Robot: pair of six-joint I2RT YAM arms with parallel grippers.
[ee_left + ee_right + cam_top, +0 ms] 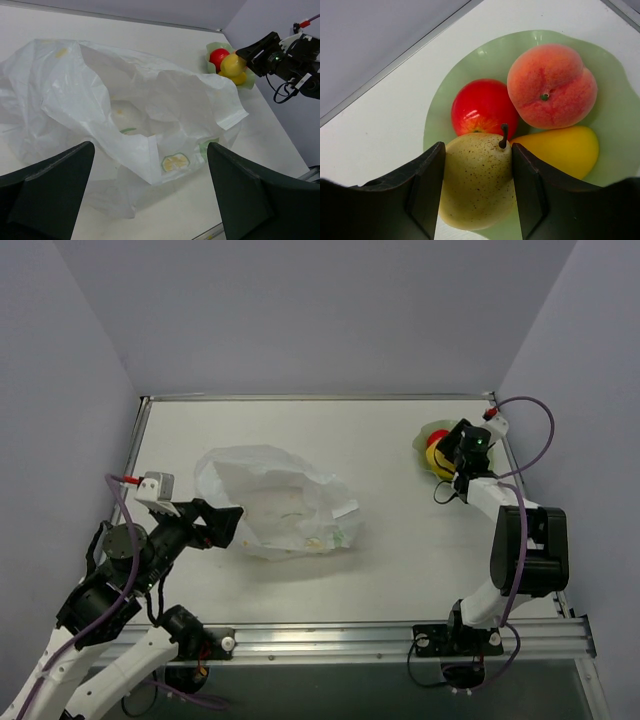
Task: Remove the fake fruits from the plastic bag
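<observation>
My right gripper (477,172) is shut on a speckled yellow pear (477,195), its fingers (426,186) pressed against both sides. The pear hangs just over the pale green dish (470,62), which holds a red apple (481,104), a pink-orange peach (551,85) and a yellow oval fruit (567,147). The translucent white plastic bag (275,502) lies crumpled at the table's middle left, its mouth gaping toward my left gripper (225,525). That gripper (150,150) stands wide open just short of the bag (125,95), with nothing between its fingers.
The dish (420,440) sits at the far right, close to the table's right rail (515,480). A metal rail (350,638) runs along the near edge. Pale walls enclose the table on three sides.
</observation>
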